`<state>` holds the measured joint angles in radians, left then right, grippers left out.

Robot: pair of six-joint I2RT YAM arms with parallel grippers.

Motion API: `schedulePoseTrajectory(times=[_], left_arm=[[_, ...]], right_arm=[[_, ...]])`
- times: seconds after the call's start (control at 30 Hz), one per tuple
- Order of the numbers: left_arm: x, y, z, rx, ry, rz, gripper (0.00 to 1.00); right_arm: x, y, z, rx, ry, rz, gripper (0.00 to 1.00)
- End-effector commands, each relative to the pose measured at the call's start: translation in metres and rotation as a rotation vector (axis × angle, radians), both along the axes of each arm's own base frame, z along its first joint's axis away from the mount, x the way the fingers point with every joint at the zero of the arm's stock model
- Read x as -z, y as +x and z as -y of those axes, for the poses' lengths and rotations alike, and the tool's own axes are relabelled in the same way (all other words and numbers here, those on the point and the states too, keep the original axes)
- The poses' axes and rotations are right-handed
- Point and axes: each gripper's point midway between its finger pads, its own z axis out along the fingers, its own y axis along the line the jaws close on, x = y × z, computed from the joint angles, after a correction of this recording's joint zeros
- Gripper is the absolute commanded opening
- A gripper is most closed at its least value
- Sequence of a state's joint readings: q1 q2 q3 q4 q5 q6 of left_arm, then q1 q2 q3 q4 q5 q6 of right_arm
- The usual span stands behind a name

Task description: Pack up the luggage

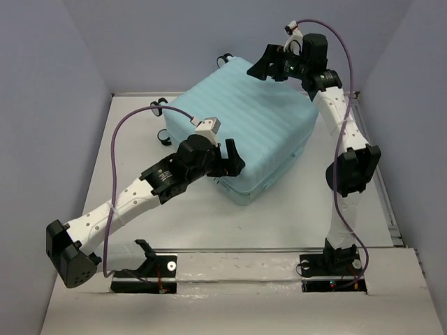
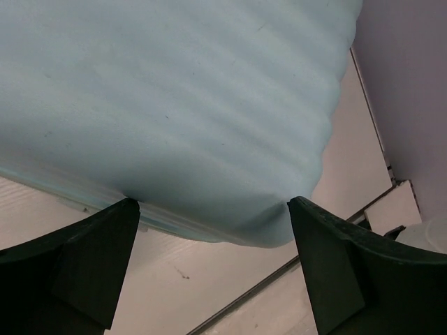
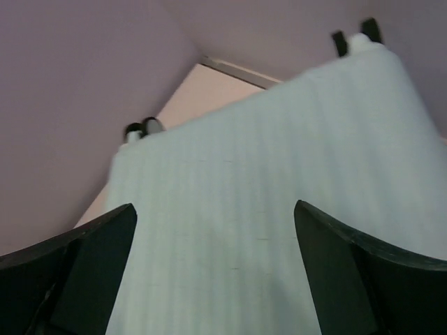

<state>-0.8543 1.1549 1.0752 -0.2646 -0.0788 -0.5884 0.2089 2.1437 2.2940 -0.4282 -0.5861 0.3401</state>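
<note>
Currently luggage (image 1: 251,125) shut, contents hidden; left fingers (image 1: 232,159), right fingers (image 1: 260,66) released, empty.

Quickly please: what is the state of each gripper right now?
Left gripper: open, holding nothing, at the near corner of the luggage.
Right gripper: open, holding nothing, over its far edge.

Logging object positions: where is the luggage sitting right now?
In the top view the luggage lies flat, ribbed shell up, on the table toward the back, the left gripper at its near-left edge and the right gripper above its far right corner.
</note>
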Motion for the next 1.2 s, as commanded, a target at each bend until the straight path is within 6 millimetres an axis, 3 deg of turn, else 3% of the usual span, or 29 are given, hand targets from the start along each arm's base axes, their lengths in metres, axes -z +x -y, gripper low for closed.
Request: schedulePoseTrajectory(times=[0.0, 0.03, 0.07, 0.13, 0.17, 0.2, 0.23, 0.27, 0.3, 0.33, 0.4, 0.43, 0.47, 0.5, 0.53, 0.57, 0.6, 0.7, 0.73, 0.83, 0.93, 0.97, 1.17], left_arm=[[-0.116, 0.030, 0.031, 0.024, -0.277, 0.292, 0.99], [-0.120, 0.030, 0.029, 0.015, -0.281, 0.299, 0.99], [-0.120, 0.031, 0.027, 0.006, -0.279, 0.300, 0.99], [-0.119, 0.033, 0.025, -0.004, -0.272, 0.301, 0.99], [-0.117, 0.035, 0.023, -0.017, -0.267, 0.301, 0.99], [-0.112, 0.036, 0.022, -0.018, -0.257, 0.294, 0.99], [-0.109, 0.036, 0.021, -0.019, -0.253, 0.291, 0.99], [-0.104, 0.036, 0.020, -0.022, -0.246, 0.286, 0.99], [-0.104, 0.036, 0.015, -0.035, -0.248, 0.290, 0.99], [-0.098, 0.034, 0.012, -0.036, -0.240, 0.285, 0.99], [-0.090, 0.031, 0.006, -0.040, -0.224, 0.278, 0.99], [-0.078, 0.030, 0.003, -0.043, -0.203, 0.263, 0.99], [-0.078, 0.026, -0.004, -0.050, -0.202, 0.269, 0.99], [-0.062, 0.022, -0.008, -0.047, -0.180, 0.248, 0.99], [-0.068, 0.020, -0.010, -0.045, -0.192, 0.257, 0.99], [-0.056, 0.013, -0.016, -0.044, -0.187, 0.240, 0.98], [-0.037, 0.009, -0.019, -0.044, -0.168, 0.210, 0.98], [-0.025, -0.007, -0.022, -0.023, -0.208, 0.170, 0.96], [-0.010, -0.011, -0.024, -0.018, -0.202, 0.147, 0.96], [0.006, -0.024, -0.021, 0.022, -0.223, 0.108, 0.94], [0.016, -0.031, -0.009, 0.072, -0.226, 0.085, 0.93], [0.022, -0.030, -0.005, 0.079, -0.214, 0.074, 0.93], [0.018, -0.018, 0.012, 0.097, -0.208, 0.099, 0.92]], right_arm=[[-0.167, -0.146, -0.036, -0.295, 0.096, 0.339, 1.00], [-0.156, -0.150, -0.035, -0.300, 0.085, 0.324, 0.97], [-0.173, -0.165, -0.031, -0.309, 0.084, 0.372, 0.94], [-0.178, -0.194, -0.020, -0.296, 0.078, 0.415, 0.82], [-0.182, -0.209, -0.020, -0.301, 0.085, 0.452, 0.71], [-0.168, -0.236, -0.014, -0.284, 0.089, 0.431, 0.41], [-0.159, -0.250, -0.011, -0.266, 0.097, 0.423, 0.24], [-0.146, -0.264, -0.009, -0.251, 0.109, 0.419, 0.12], [-0.143, -0.279, -0.009, -0.244, 0.140, 0.470, 0.07], [-0.092, -0.308, -0.010, -0.238, 0.165, 0.390, 0.07], [-0.054, -0.322, -0.006, -0.175, 0.210, 0.345, 0.07], [0.011, -0.330, -0.009, -0.172, 0.183, 0.224, 0.07], [0.013, -0.348, -0.001, -0.165, 0.215, 0.257, 0.07], [0.031, -0.351, 0.002, -0.134, 0.233, 0.216, 0.07], [0.047, -0.358, 0.002, -0.142, 0.234, 0.191, 0.07], [0.073, -0.365, 0.000, -0.158, 0.217, 0.147, 0.07], [0.081, -0.368, 0.002, -0.144, 0.210, 0.128, 0.07], [0.110, -0.370, -0.002, -0.135, 0.150, 0.065, 0.09], [0.123, -0.365, -0.002, -0.110, 0.110, 0.044, 0.19], [0.147, -0.363, -0.002, -0.081, 0.052, 0.004, 0.46], [0.162, -0.357, 0.001, -0.037, 0.009, 0.001, 0.60], [0.165, -0.356, 0.000, -0.035, -0.001, -0.004, 0.62], [0.188, -0.343, -0.011, -0.001, -0.061, -0.011, 0.63]])
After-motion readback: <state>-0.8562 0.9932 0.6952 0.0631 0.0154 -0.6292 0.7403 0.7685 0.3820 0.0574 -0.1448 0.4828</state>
